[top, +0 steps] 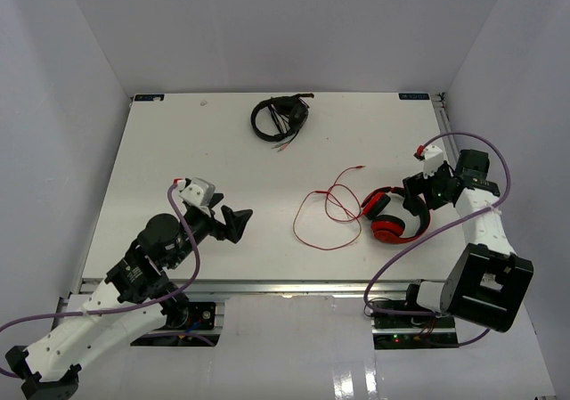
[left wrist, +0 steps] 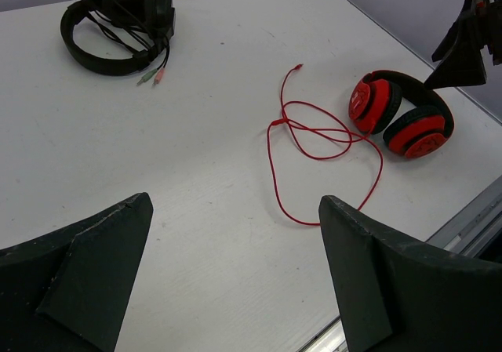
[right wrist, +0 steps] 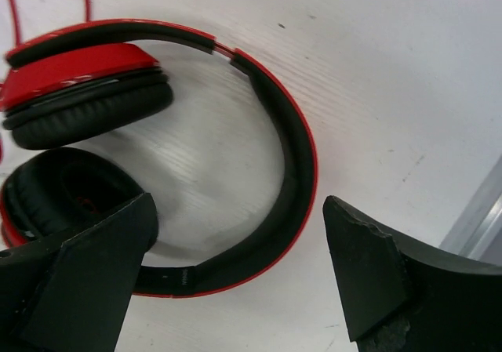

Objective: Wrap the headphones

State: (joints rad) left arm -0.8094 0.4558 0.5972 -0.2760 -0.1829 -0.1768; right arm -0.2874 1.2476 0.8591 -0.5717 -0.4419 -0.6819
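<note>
**Figure. Top and wrist views, nothing wrapped yet.** The headphones [top: 392, 219] lie flat on the table [top: 178, 151]. Their cups are side by side, and the headband bows out toward the right arm. The right gripper [top: 415, 195] hangs over the headphones with its jaws spread wide and empty. In its wrist view the headband's arc runs across the gap between the fingers, with the cups off to one side. We cannot tell whether a finger touches them.

The cable [top: 325, 215] sprawls in loose loops from the headphones on the side facing the left arm, its plug end lying free. The left gripper [top: 239, 224], also wide open and holding nothing, sits beyond the cable, well apart from the headphones.

We judge the right arm nearer for taking the headband, and the left better placed for gathering the cable. A black headset [top: 278, 118] lies far from the headphones, toward the table's back.
</note>
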